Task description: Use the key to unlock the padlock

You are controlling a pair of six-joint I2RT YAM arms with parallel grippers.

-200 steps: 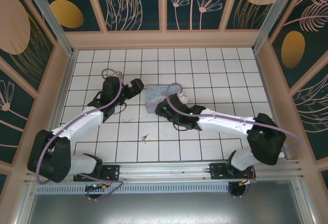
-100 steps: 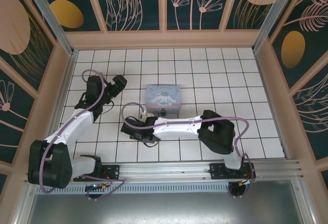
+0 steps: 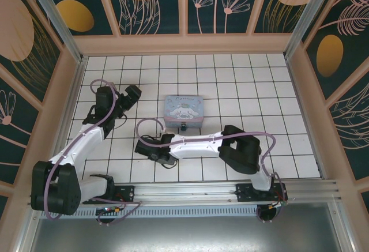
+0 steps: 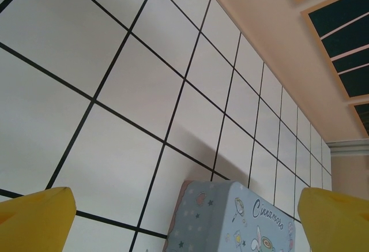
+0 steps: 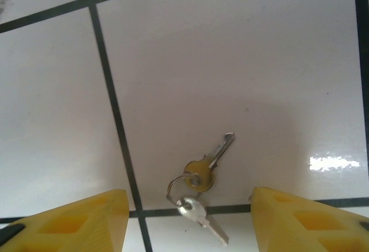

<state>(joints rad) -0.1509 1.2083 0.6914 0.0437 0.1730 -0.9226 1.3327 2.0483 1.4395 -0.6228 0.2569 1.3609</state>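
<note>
Covering the key (image 5: 210, 160) from overhead, right gripper (image 3: 151, 150) straddles it.

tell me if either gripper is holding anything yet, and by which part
Nothing is held. The right gripper is open astride the keys, which lie on the floor untouched. The left gripper is open and empty.

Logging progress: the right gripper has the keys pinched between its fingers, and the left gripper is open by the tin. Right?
Not pinched: the right wrist view shows the keys loose on the tile between the open right gripper's fingers, touching neither. The left gripper is open by the tin.
</note>
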